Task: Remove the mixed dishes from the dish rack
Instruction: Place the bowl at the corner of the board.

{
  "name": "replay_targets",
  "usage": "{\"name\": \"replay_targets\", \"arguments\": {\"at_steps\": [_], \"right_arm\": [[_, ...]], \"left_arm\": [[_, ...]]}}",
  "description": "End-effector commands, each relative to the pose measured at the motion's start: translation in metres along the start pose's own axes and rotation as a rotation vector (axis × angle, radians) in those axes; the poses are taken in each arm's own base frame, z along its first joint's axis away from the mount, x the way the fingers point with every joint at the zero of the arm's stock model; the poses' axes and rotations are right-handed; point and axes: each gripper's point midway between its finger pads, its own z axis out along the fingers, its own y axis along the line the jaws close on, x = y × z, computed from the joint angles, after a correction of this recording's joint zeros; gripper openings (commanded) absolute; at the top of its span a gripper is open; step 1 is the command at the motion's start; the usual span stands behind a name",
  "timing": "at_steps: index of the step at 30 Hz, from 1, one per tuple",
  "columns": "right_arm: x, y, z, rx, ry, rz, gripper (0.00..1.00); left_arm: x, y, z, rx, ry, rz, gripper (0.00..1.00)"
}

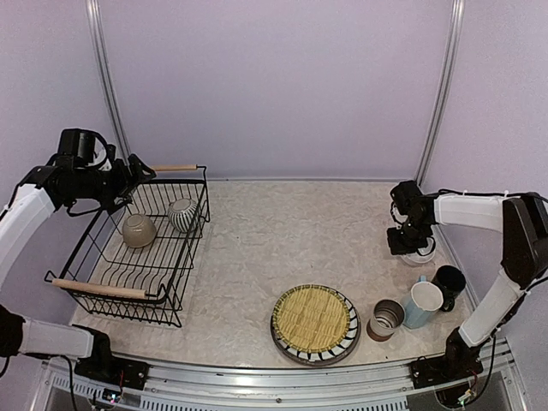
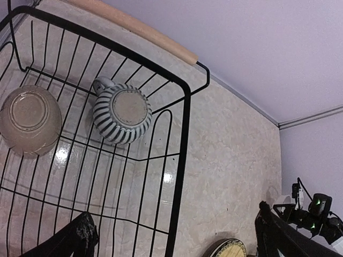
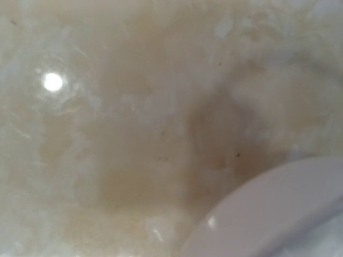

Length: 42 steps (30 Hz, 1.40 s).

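Note:
The black wire dish rack [image 1: 175, 295] stands at the left with a beige bowl [image 1: 139, 229] and a grey-striped pot [image 1: 182, 215] upside down inside. My left gripper [image 1: 137, 174] hovers open above the rack's far-left corner. In the left wrist view its wide-apart fingers [image 2: 75, 241] frame the rack's rim [image 2: 185, 139], the bowl [image 2: 29, 120] and the pot [image 2: 122, 115]. My right gripper [image 1: 413, 244] is low at the far right, shut at the rim of a white bowl [image 1: 426, 252]. The right wrist view shows only that bowl's edge [image 3: 278, 214] and the table close up.
A striped plate [image 1: 282, 342] carrying a yellow woven mat [image 1: 314, 318] lies front centre. A brown-white cup [image 1: 385, 318], a light blue mug [image 1: 422, 304] and a black mug [image 1: 448, 285] stand in a row at the front right. The rack has wooden handles [image 1: 98, 289].

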Motion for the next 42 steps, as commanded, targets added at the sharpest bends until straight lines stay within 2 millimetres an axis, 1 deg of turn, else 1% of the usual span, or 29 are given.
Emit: {"name": "replay_targets", "arguments": {"at_steps": [1, 6, 7, 10, 11, 12, 15, 16, 18, 19, 20, 22, 23, 25, 28, 30, 32, 33, 34, 35, 36, 37, 39, 42], "right_arm": [[0.009, -0.009, 0.019, 0.045, 0.033, 0.000, 0.00], [0.012, -0.006, 0.023, 0.031, 0.043, 0.005, 0.00], [0.012, -0.006, 0.023, 0.026, 0.044, 0.007, 0.02], [0.014, -0.003, 0.023, 0.009, 0.047, 0.009, 0.09], [0.015, -0.002, 0.022, 0.003, 0.046, 0.009, 0.13], [0.015, -0.002, 0.021, -0.002, 0.043, 0.010, 0.18], [0.013, 0.000, 0.015, -0.019, 0.023, 0.014, 0.26], [0.012, 0.000, 0.013, -0.024, 0.019, 0.013, 0.28], [0.009, 0.001, 0.007, -0.038, 0.005, 0.009, 0.33], [0.007, 0.001, 0.004, -0.043, -0.004, 0.010, 0.35], [0.005, 0.003, -0.001, -0.053, -0.013, 0.011, 0.38], [-0.001, 0.004, -0.012, -0.075, -0.042, 0.011, 0.46], [-0.004, 0.006, -0.018, -0.090, -0.062, 0.012, 0.49], [-0.011, 0.007, -0.032, -0.118, -0.103, 0.015, 0.53], [-0.019, 0.009, -0.054, -0.155, -0.162, 0.026, 0.56], [-0.022, 0.009, -0.067, -0.175, -0.193, 0.039, 0.58], [-0.023, 0.010, -0.078, -0.202, -0.217, 0.053, 0.59], [-0.023, 0.011, -0.082, -0.215, -0.225, 0.059, 0.60], [-0.023, 0.012, -0.086, -0.227, -0.231, 0.063, 0.60], [-0.022, 0.012, -0.087, -0.233, -0.230, 0.068, 0.60], [-0.021, 0.012, -0.091, -0.238, -0.233, 0.076, 0.60], [-0.019, 0.012, -0.092, -0.241, -0.233, 0.079, 0.61], [-0.016, 0.012, -0.093, -0.247, -0.230, 0.087, 0.61], [-0.015, 0.014, -0.094, -0.261, -0.230, 0.091, 0.61]], "left_arm": [[0.015, 0.021, 0.009, -0.057, 0.079, -0.053, 0.99], [0.014, 0.045, 0.016, -0.139, 0.080, -0.135, 0.99], [0.015, 0.051, 0.018, -0.154, 0.086, -0.151, 0.99], [0.017, 0.065, 0.022, -0.188, 0.102, -0.170, 0.99], [0.019, 0.070, 0.024, -0.206, 0.113, -0.164, 0.99], [0.019, 0.075, 0.025, -0.228, 0.117, -0.159, 0.99], [0.020, 0.097, 0.029, -0.327, 0.127, -0.153, 0.98], [0.020, 0.100, 0.031, -0.344, 0.129, -0.149, 0.98], [0.015, 0.117, 0.033, -0.393, 0.130, -0.168, 0.97], [0.013, 0.121, 0.034, -0.407, 0.127, -0.168, 0.97], [0.012, 0.126, 0.037, -0.424, 0.130, -0.172, 0.94], [0.005, 0.134, 0.041, -0.433, 0.121, -0.168, 0.85], [0.001, 0.139, 0.043, -0.443, 0.111, -0.173, 0.83], [-0.006, 0.151, 0.049, -0.462, 0.105, -0.192, 0.82], [-0.019, 0.169, 0.060, -0.494, 0.084, -0.203, 0.80], [-0.029, 0.178, 0.069, -0.520, 0.080, -0.183, 0.75], [-0.037, 0.194, 0.080, -0.587, 0.091, -0.151, 0.65], [-0.041, 0.202, 0.079, -0.640, 0.091, -0.138, 0.61], [-0.043, 0.214, 0.083, -0.701, 0.102, -0.131, 0.61], [-0.046, 0.220, 0.085, -0.729, 0.100, -0.118, 0.61], [-0.048, 0.226, 0.088, -0.746, 0.107, -0.113, 0.64], [-0.050, 0.228, 0.092, -0.746, 0.109, -0.112, 0.67], [-0.049, 0.230, 0.106, -0.719, 0.133, -0.115, 0.70], [-0.046, 0.225, 0.128, -0.651, 0.156, -0.128, 0.71]]}}
